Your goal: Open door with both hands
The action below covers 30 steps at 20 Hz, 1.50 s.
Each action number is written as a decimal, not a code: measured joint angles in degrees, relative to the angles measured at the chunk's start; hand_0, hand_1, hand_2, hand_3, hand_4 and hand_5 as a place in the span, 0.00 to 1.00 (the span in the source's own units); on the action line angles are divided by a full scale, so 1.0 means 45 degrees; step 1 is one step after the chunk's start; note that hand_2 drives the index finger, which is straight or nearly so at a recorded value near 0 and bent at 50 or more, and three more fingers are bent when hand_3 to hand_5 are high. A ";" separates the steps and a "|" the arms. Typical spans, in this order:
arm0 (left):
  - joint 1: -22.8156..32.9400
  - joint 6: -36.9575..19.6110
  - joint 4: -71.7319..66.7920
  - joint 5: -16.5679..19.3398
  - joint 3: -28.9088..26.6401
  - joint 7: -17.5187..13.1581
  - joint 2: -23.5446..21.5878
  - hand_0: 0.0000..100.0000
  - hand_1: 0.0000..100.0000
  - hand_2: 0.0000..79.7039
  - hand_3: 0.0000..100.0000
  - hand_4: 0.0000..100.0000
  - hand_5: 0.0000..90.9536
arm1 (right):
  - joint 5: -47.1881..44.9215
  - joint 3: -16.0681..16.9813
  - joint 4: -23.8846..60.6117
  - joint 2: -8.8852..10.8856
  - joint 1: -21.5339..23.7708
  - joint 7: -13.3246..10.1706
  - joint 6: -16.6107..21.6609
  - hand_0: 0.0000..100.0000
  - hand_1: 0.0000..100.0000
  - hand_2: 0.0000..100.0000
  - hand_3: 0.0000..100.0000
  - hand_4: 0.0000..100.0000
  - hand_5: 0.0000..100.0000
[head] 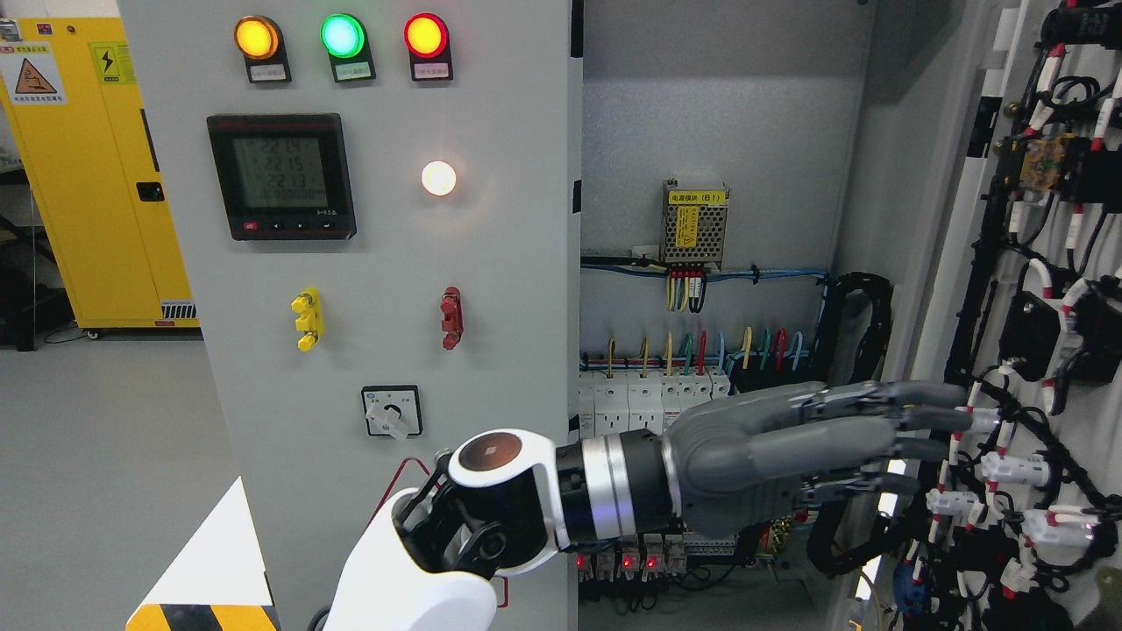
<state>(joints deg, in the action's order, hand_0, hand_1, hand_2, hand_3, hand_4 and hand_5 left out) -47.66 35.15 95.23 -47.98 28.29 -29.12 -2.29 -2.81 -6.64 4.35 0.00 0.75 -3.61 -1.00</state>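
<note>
Left hand point(789, 456) fingers point(912, 421) extended flat, holding nothing, moving in front of the open right door point(1034, 350).

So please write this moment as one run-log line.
left hand: fingers straight, reaching across to right door | right door: swung open, wiring visible | left door: closed, lamps lit | right hand: not in view
</note>
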 measured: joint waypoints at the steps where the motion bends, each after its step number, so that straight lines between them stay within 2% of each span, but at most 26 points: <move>1: 0.0595 -0.0213 0.0179 0.0195 -0.0061 0.0000 -0.0261 0.12 0.56 0.00 0.00 0.00 0.00 | 0.0000 -0.0001 0.0009 -0.0001 0.0027 0.0000 0.0000 0.00 0.50 0.04 0.00 0.00 0.00; 8: 0.5790 -0.1472 0.1158 0.1987 -0.0608 0.0019 -0.1863 0.12 0.56 0.00 0.00 0.00 0.00 | 0.0000 0.0003 0.0014 0.0000 0.0293 0.0000 -0.0007 0.00 0.50 0.04 0.00 0.00 0.00; 13: 0.9126 -0.2740 0.1152 0.2902 -0.0974 0.0039 -0.2798 0.12 0.56 0.00 0.00 0.00 0.00 | 0.0000 0.0005 0.0021 -0.0001 0.0384 0.0000 -0.0007 0.00 0.50 0.04 0.00 0.00 0.00; 16: 1.0899 -0.3618 0.0570 0.3355 -0.1171 0.0690 -0.3155 0.12 0.56 0.00 0.00 0.00 0.00 | 0.0000 0.0008 0.0021 0.0000 0.0417 0.0000 -0.0007 0.00 0.50 0.04 0.00 0.00 0.00; 18: 1.1808 -0.4167 -0.0165 0.3550 -0.1282 0.1544 -0.3298 0.12 0.56 0.00 0.00 0.00 0.00 | 0.0000 0.0008 0.0023 -0.0001 0.0428 0.0000 -0.0008 0.00 0.50 0.04 0.00 0.00 0.00; 20: 1.2420 -0.4710 -0.1153 0.3690 -0.1369 0.2319 -0.3337 0.12 0.56 0.00 0.00 0.00 0.00 | 0.0000 0.0010 0.0024 0.0000 0.0437 0.0000 -0.0007 0.00 0.50 0.04 0.00 0.00 0.00; 22: 1.2835 -0.5479 -0.2548 0.3794 -0.1445 0.2725 -0.3228 0.12 0.56 0.00 0.00 0.00 0.00 | 0.0000 0.0014 0.0025 0.0000 0.0443 0.0000 -0.0007 0.00 0.50 0.04 0.00 0.00 0.00; 27: 1.2632 -0.8539 -0.7477 0.3936 -0.1585 0.3034 -0.2375 0.12 0.56 0.00 0.00 0.00 0.00 | 0.0000 0.0017 0.0027 0.0000 0.0451 0.0000 -0.0007 0.00 0.50 0.04 0.00 0.00 0.00; 30: 1.2201 -0.9449 -1.0543 0.4000 -0.1638 0.3051 -0.1703 0.12 0.56 0.00 0.00 0.00 0.00 | 0.0000 0.0017 0.0033 0.0000 0.0496 0.0000 -0.0007 0.00 0.50 0.04 0.00 0.00 0.00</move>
<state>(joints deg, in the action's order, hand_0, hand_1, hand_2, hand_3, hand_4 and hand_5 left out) 7.25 -7.37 47.78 -29.98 20.92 -15.39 -9.95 -2.81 -6.57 4.50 0.00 2.98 -3.61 -1.03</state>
